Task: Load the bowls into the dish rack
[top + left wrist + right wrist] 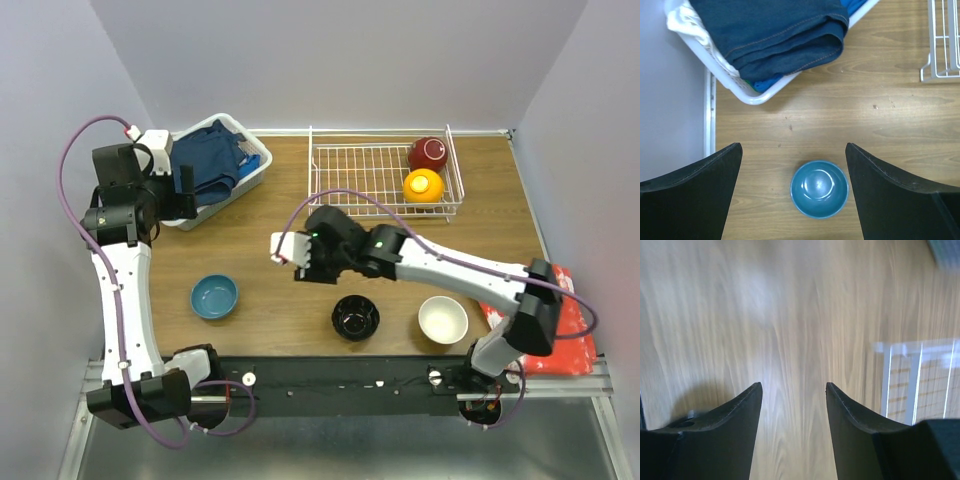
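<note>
Left gripper point(794, 150): spread wide and empty, held high and looking down at a slant, so the blue bowl shows between its fingers.
Basket point(258, 172): white plastic with folded blue cloth, at the far left beside the left gripper; not part of the job.
Blue bowl point(819, 188): upright on the table, near left, well apart from the rack; probably the left arm's next pick.
Right gripper point(794, 385): half open, nothing between the jaws, over bare wood left of the rack; its wrist view is blurred.
Black bowl point(355, 317): upright on the table at near centre, not yet loaded.
Rack point(340, 170): white wire, at the far centre; its left part is free for more bowls.
Maroon bowl point(428, 153): in the rack's far right corner.
Orange bowl point(423, 186): in the rack just in front of the maroon one, packed tight to save room.
White bowl point(443, 319): upright on the table, near right, waiting.
Progress: two loaded, three in sight outside; any others are not visible.
</note>
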Available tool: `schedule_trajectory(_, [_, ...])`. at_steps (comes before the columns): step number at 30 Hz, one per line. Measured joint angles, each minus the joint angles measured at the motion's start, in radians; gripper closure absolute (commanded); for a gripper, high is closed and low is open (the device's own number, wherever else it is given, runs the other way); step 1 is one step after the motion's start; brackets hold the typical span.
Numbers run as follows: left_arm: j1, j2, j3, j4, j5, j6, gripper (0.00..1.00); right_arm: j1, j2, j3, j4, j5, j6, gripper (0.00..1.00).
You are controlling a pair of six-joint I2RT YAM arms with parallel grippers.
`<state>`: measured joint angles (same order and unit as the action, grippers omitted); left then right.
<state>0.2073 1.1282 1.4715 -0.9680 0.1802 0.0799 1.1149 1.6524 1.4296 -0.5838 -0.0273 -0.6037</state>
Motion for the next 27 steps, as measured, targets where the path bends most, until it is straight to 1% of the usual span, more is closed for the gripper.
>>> schedule_trajectory(2, [0.000, -0.001, -0.027, 0.016, 0.019, 0.005, 0.07, -0.027, -0.053, -0.041, -0.021, 0.023, 0.035, 0.46])
schedule_trajectory(5, [-0.001, -0.005, -0.074, 0.043, 0.038, 0.023, 0.07, -0.050, -0.148, -0.151, -0.083, 0.033, 0.056, 0.51])
schedule_trajectory(7, [-0.002, -0.005, -0.089, 0.052, 0.043, 0.031, 0.07, -0.047, -0.193, -0.219, -0.146, 0.025, 0.053, 0.52])
schedule_trajectory(11, [-0.002, -0.004, -0.093, 0.068, 0.049, 0.044, 0.08, -0.045, -0.242, -0.299, -0.232, 0.000, 0.024, 0.52])
schedule_trajectory(15, [-0.006, 0.002, -0.093, 0.079, 0.049, 0.047, 0.08, -0.057, -0.276, -0.346, -0.272, -0.003, 0.010, 0.53])
schedule_trajectory(19, [-0.008, 0.013, -0.093, 0.089, 0.049, 0.047, 0.08, -0.114, -0.320, -0.380, -0.302, -0.010, 0.019, 0.53])
schedule_trajectory(22, [-0.011, 0.019, -0.093, 0.093, 0.048, 0.047, 0.08, -0.187, -0.368, -0.407, -0.321, -0.012, 0.052, 0.53])
schedule_trajectory(27, [-0.019, 0.034, -0.093, 0.107, 0.047, 0.046, 0.08, -0.270, -0.413, -0.425, -0.346, -0.011, 0.106, 0.54])
